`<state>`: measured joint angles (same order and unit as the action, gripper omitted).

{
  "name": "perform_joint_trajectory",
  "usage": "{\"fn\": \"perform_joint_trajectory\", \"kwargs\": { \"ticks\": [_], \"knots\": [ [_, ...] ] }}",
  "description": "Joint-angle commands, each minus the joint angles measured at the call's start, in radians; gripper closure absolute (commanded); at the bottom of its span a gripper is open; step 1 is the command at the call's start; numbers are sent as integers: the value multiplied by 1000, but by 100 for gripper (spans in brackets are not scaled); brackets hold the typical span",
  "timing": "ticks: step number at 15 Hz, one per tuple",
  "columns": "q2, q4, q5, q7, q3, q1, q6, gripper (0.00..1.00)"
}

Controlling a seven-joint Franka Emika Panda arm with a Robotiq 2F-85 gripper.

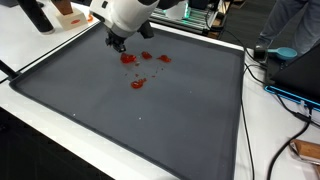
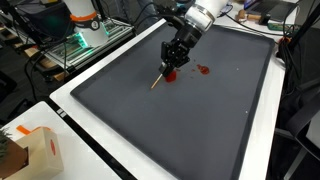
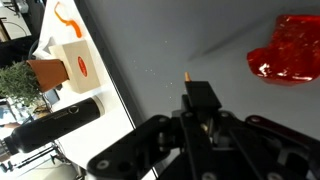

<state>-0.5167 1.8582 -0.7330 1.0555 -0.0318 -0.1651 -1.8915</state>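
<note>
Claw (image 2: 172, 62): one, black, two-fingered. Its fingers were pressed together on a thin stick (image 2: 157, 81). In the wrist view the fingers met around the stick's upper end, with only its orange tip (image 3: 187, 76) showing past them. It held nothing else.

Stick: one, pale and slender. It slanted down from the claw to the mat (image 1: 150, 120), with its lower end at or just above the surface, just beside the nearest red blob.

Red blobs: four counted in an exterior view (image 1: 137, 84), glossy and irregular. All lay near the middle of the mat. Three sat in a loose row just right of the claw and the fourth sat nearer, apart from the row. In the wrist view one blob (image 3: 290, 50) lay to the right of the stick's tip, not touching it.

Mat: one, dark grey, with a raised black rim. It covered most of the white bench (image 1: 30, 50).

Beyond the mat, on the bench: one cardboard box (image 3: 75, 62) with an orange mark, one dark flask (image 3: 55, 120) standing upright, and one small green plant (image 3: 15, 85).
</note>
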Motion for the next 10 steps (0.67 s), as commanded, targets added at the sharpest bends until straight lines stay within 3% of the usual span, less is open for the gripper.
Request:
{"fn": "perform_joint_trajectory", "kwargs": {
  "ticks": [1, 10],
  "knots": [
    [5, 2, 27, -87, 7, 14, 11, 97],
    [18, 13, 74, -240, 4, 26, 7, 97]
  ]
}}
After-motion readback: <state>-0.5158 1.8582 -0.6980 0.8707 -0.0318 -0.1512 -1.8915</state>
